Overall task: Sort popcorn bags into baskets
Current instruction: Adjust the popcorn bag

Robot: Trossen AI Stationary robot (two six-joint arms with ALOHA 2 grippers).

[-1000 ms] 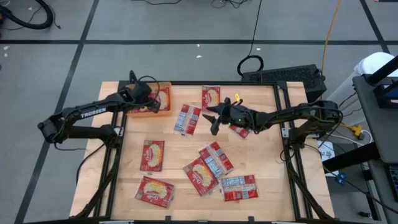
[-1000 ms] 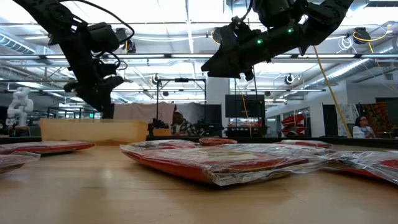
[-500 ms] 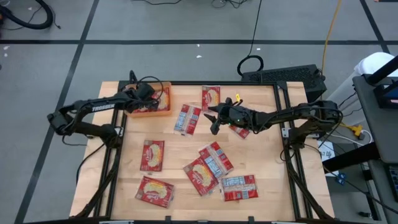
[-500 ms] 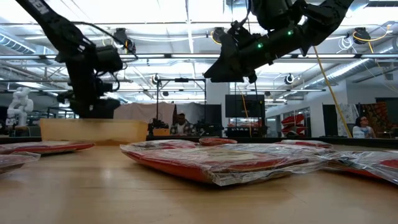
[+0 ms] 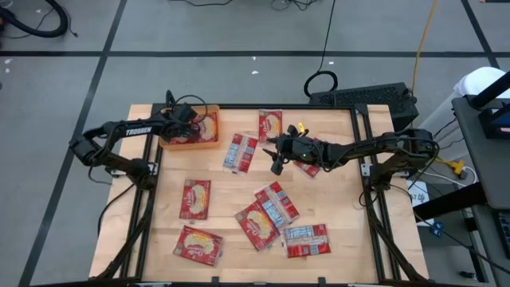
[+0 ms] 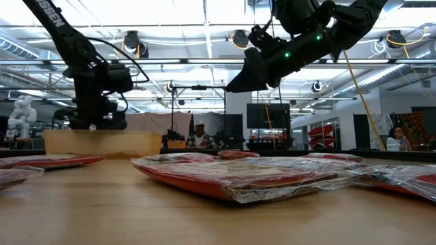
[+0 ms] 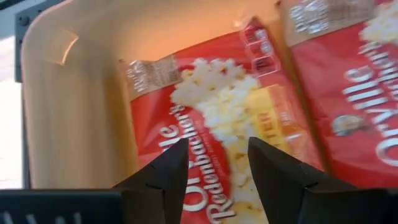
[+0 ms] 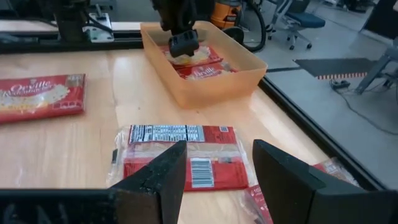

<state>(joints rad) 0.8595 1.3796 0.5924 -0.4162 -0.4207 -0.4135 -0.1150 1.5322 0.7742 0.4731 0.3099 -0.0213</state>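
Observation:
The orange bin (image 5: 191,146) sits at the table's far left corner and holds two red popcorn bags (image 7: 217,112). My left gripper (image 5: 188,121) is open and points down into the bin, just over one bag. My right gripper (image 5: 276,159) is open and hovers above the table's middle far part. Straight ahead of it lies a bag (image 8: 180,155) with its label side up. Several more bags lie flat on the wood: (image 5: 270,123), (image 5: 195,198), (image 5: 276,203), (image 5: 199,245), (image 5: 307,239). One bag (image 5: 309,167) lies partly under the right arm. My left gripper stands open over the bag (image 7: 205,124) that lies flat in the bin, one finger (image 7: 165,177) on either side of its printed face, coming from above. I cannot tell whether the fingertips touch the bag.
A dark keyboard (image 5: 362,97) and cables lie past the table's far right edge. A small yellow piece (image 5: 301,127) shows near the right arm. The black frame rails run along the table's sides. Two people (image 6: 197,136), (image 6: 395,139) sit in the room behind.
The left arm's elbow has swung toward the far edge while its gripper stayed over the bin. The gripper has turned somewhat, still pointing down at a slant, and sunk slightly toward the bags. The right gripper has barely shifted.

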